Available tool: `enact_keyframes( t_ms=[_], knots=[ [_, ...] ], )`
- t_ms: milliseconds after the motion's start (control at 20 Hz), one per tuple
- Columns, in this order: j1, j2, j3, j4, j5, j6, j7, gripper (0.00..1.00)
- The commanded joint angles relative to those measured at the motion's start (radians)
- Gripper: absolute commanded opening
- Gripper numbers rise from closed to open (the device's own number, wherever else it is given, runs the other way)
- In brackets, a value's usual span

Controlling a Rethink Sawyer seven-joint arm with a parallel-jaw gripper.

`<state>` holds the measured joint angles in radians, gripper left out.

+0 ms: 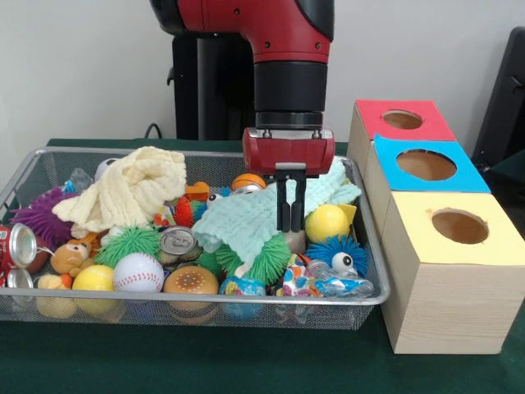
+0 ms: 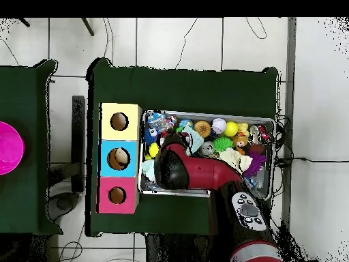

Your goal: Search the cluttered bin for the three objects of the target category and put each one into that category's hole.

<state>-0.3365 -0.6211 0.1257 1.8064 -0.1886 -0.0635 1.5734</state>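
Black fingers [image 1: 290, 205] hang pressed together over a knitted mint cloth [image 1: 246, 220] heaped in the wire-mesh bin [image 1: 197, 308], beside a smooth yellow ball [image 1: 326, 222] and spiky rubber toys; wooden hole boxes [image 1: 447, 271] touch its rim.

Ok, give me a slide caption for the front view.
Sawyer's closed gripper hovers over a mint cloth in a cluttered wire bin, beside three wooden boxes with holes.
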Motion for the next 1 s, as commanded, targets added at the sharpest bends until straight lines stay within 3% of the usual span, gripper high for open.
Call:
enact_keyframes(
  t_ms=[50, 200, 250, 800, 1000],
  knots=[
    [-0.036, 0.024, 0.143, -0.025, -0.033, -0.014, 0.138, 0.0],
    [-0.046, 0.022, 0.154, -0.03, -0.031, 0.004, 0.129, 0.0],
    [-0.048, 0.023, 0.157, -0.034, -0.031, 0.004, 0.126, 1.0],
    [-0.106, 0.039, 0.235, -0.042, -0.069, 0.005, 0.091, 1.0],
    [-0.166, 0.069, 0.306, -0.067, -0.113, 0.009, 0.057, 1.0]
  ],
)
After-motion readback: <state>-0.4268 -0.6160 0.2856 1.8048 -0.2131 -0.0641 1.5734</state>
